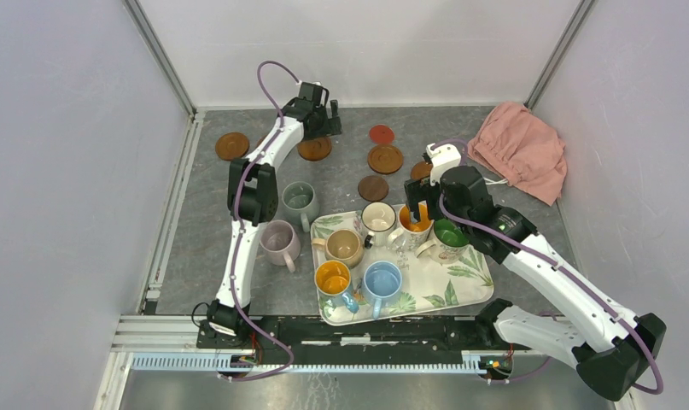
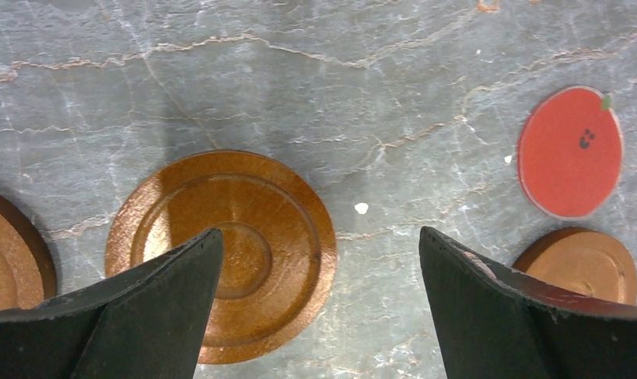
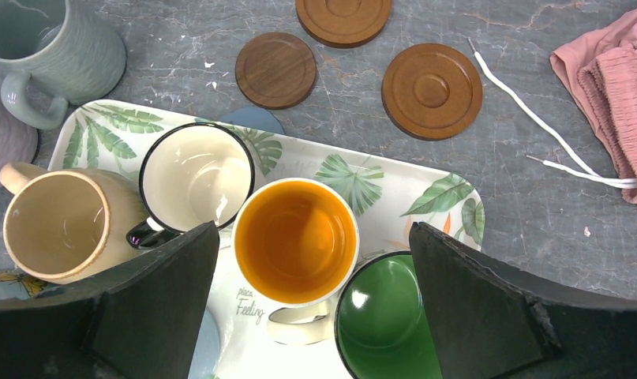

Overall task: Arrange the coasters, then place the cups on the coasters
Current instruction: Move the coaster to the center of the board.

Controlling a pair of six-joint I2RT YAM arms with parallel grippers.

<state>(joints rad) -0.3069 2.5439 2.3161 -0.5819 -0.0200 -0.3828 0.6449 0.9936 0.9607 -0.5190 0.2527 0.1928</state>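
Several coasters lie on the far table: a rimmed brown one (image 2: 228, 253) under my open left gripper (image 2: 319, 237), a red one (image 2: 570, 151), a dark brown one (image 3: 275, 69), and more brown ones (image 3: 431, 90). A grey-blue coaster (image 3: 252, 120) peeks out from under the tray. My open right gripper (image 3: 313, 229) hovers over the orange-inside cup (image 3: 296, 239), next to the green-inside cup (image 3: 386, 316) and the cream cup (image 3: 195, 175). The tan (image 1: 344, 247) and light blue (image 1: 382, 280) cups and a second orange-inside cup also stand on the tray. The grey-green (image 1: 300, 201) and pale pink cups (image 1: 279, 242) stand on the table.
The leaf-print tray (image 1: 443, 290) sits at the near middle. A pink cloth (image 1: 522, 149) with a white cord (image 3: 536, 134) lies at the far right. Metal-framed walls close in the table on the left, right and back.
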